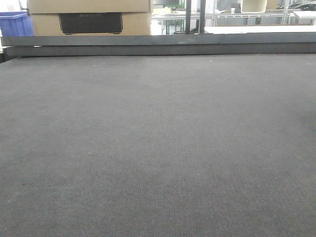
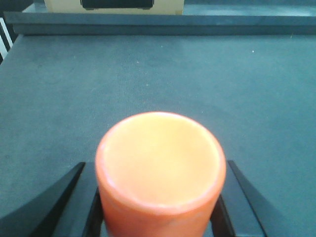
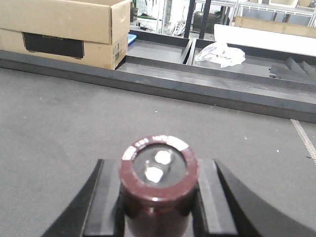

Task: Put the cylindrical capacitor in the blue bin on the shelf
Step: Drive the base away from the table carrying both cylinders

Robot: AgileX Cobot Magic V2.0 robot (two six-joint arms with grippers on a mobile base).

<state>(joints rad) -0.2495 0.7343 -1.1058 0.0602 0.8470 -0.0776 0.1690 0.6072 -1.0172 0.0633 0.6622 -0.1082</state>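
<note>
Dark-brown cylindrical capacitor (image 3: 158, 170) is sitting pinched in the right gripper (image 3: 159, 197), terminal end toward the wrist, so the right arm is carrying it. Left gripper (image 2: 159, 197) is clamping an orange cylinder (image 2: 160, 163). Blue bin (image 1: 14, 23) is showing beyond the far left edge of the grey table (image 1: 158, 148), contents hidden.

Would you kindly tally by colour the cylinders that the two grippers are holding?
Orange: 1, the orange cylinder in the left gripper.
Dark reddish-brown: 1, the cylindrical capacitor in the right gripper.
Total: 2.
</note>
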